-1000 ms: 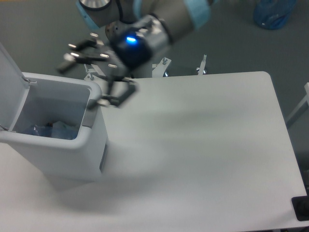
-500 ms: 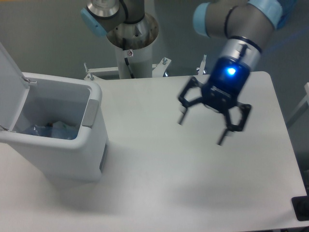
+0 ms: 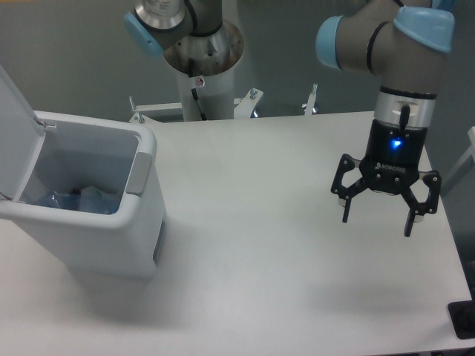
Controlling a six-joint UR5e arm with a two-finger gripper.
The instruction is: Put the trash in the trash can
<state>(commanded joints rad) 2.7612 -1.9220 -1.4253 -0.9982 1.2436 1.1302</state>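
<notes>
1. with its hinged lid (image 3: 13, 133) swung up at the left, stands open at the table's left side: trash can (image 3: 145, 222), white, rectangular, rounded rim, grey tab (image 3: 139, 174) on the right wall.
2. down inside, at the bottom: bluish clear plastic bottle (image 3: 56, 200) low on the left, and a pale crumpled wrapper (image 3: 95, 199) just beside it on the right; both partly hidden by the near rim, so cannot tell the bottle's long axis or where its cap points.
3. well apart from the bin, over the right part of the white table (image 3: 260, 245): gripper (image 3: 377, 217), pointing down at a slant, fingers (image 3: 346, 208) spread wide, holding nothing, blue light glowing on its body.
4. near the table's right edge, with the far rounded corner behind the arm.
5. between bin and gripper: bare white tabletop, broad room across the middle and toward the front edge.
6. at the back, beyond the far edge: robot base column (image 3: 204, 63) with metal brackets (image 3: 252, 100) beside it.
7. bottom right corner: small dark object (image 3: 464, 320), cut off by the frame, too little shown to name.
</notes>
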